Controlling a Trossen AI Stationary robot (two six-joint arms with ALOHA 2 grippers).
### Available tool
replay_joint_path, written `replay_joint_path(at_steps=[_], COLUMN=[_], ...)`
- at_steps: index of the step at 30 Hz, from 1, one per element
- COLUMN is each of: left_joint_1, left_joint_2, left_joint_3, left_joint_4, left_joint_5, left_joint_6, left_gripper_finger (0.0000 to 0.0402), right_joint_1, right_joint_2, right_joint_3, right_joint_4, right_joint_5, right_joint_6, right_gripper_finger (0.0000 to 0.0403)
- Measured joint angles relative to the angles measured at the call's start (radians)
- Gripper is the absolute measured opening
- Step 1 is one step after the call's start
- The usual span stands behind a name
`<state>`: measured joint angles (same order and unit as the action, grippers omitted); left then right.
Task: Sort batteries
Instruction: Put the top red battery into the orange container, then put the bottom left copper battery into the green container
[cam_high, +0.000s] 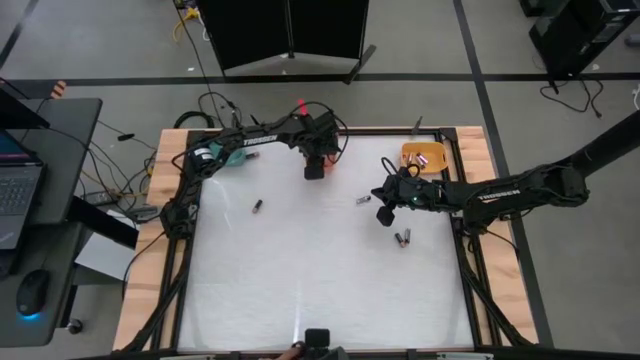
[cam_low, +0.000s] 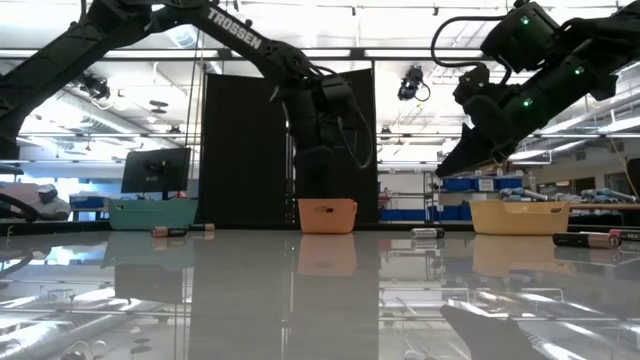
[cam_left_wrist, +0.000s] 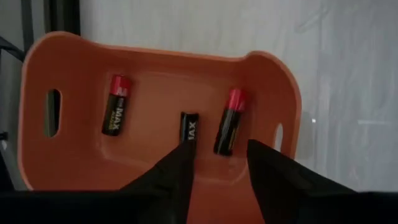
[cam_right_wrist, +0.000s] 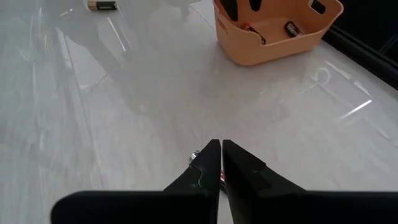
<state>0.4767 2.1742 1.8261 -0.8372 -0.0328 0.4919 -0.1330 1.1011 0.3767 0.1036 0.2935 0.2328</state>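
An orange bin (cam_left_wrist: 155, 53) stands at the table's far middle with three red-ended batteries lying on its floor (cam_left_wrist: 116, 106) (cam_left_wrist: 229, 121) (cam_left_wrist: 188, 124). My left gripper (cam_left_wrist: 221, 149) hangs open just above it, pointing steeply down. One fingertip (cam_left_wrist: 183, 155) hides the middle battery's near end, and I cannot tell whether it touches. Loose batteries lie on the white table (cam_high: 257, 206) (cam_high: 363, 200) (cam_high: 402, 238). My right gripper (cam_high: 385, 215) is shut and hangs above the table (cam_low: 447, 170), over the battery at centre right (cam_right_wrist: 194, 154).
A teal bin (cam_high: 228, 156) stands at the far left. A yellow bin (cam_high: 423, 157) holding batteries stands at the far right. The near half of the white table (cam_high: 320, 290) holds nothing. Cables and a black frame run along the table's edges.
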Motion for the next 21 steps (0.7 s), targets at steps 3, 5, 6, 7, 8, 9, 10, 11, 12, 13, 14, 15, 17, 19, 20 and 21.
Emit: replay_joint_path(at_steps=[3,5,6,7,8,9,10,11,12,13,14,15,17,19,20,21], left_joint_1=[0.0,-0.004,-0.005,-0.005,-0.005,-0.005,-0.006,-0.009,-0.011,-0.014,-0.019,-0.025,-0.038,-0.054,-0.061,-0.069], left_joint_2=[-0.008,-0.025,-0.038,-0.052,-0.065,-0.079,-0.094,-0.109,-0.126,-0.143,-0.164,-0.183,-0.233,-0.284,-0.315,-0.344], left_joint_3=[0.0,0.0,0.0,0.0,0.0,-0.001,-0.015,-0.031,-0.054,-0.079,-0.109,-0.141,-0.22,-0.311,-0.363,-0.418], left_joint_4=[0.007,0.021,0.028,0.035,0.042,0.053,0.082,0.107,0.136,0.165,0.205,0.249,0.352,0.47,0.534,0.592], left_joint_5=[-0.042,-0.047,-0.034,-0.011,0.021,0.06,0.096,0.127,0.153,0.17,0.178,0.18,0.18,0.18,0.18,0.18], left_joint_6=[0.001,0.002,0.003,0.003,0.001,-0.001,-0.004,-0.007,-0.016,-0.02,-0.023,-0.026,-0.03,-0.033,-0.045,-0.054], left_gripper_finger=[0.0152,0.013,0.0115,0.0097,0.0078,0.0057,0.0036,0.0018,0.0011,0.001,0.0011,0.0012,0.0011,0.0009,0.0007,0.0007], right_joint_1=[0.0,0.0,0.0,0.0,0.001,0.005,0.008,0.011,0.015,0.02,0.024,0.029,0.043,0.059,0.066,0.074], right_joint_2=[0.0,0.0,0.0,0.0,0.0,0.0,0.0,0.0,0.0,0.0,0.0,0.0,0.0,0.0,0.0,0.0], right_joint_3=[0.0,0.0,0.0,0.0,0.0,0.0,0.0,0.0,0.0,0.0,0.0,0.0,0.0,0.0,0.0,0.0], right_joint_4=[0.0,0.0,-0.001,-0.001,-0.004,-0.009,-0.014,-0.019,-0.024,-0.031,-0.035,-0.037,-0.044,-0.044,-0.044,-0.041], right_joint_5=[0.0,0.0,0.0,0.0,0.0,0.0,0.0,0.0,0.0,0.0,0.0,0.0,0.0,-0.001,-0.001,-0.001], right_joint_6=[-0.022,-0.029,-0.033,-0.041,-0.049,-0.052,-0.058,-0.065,-0.07,-0.071,-0.072,-0.072,-0.072,-0.071,-0.071,-0.069], right_gripper_finger=[0.0029,0.0025,0.0021,0.0017,0.0013,0.001,0.0008,0.0008,0.0009,0.001,0.0011,0.0012,0.001,0.0008,0.0008,0.0008])
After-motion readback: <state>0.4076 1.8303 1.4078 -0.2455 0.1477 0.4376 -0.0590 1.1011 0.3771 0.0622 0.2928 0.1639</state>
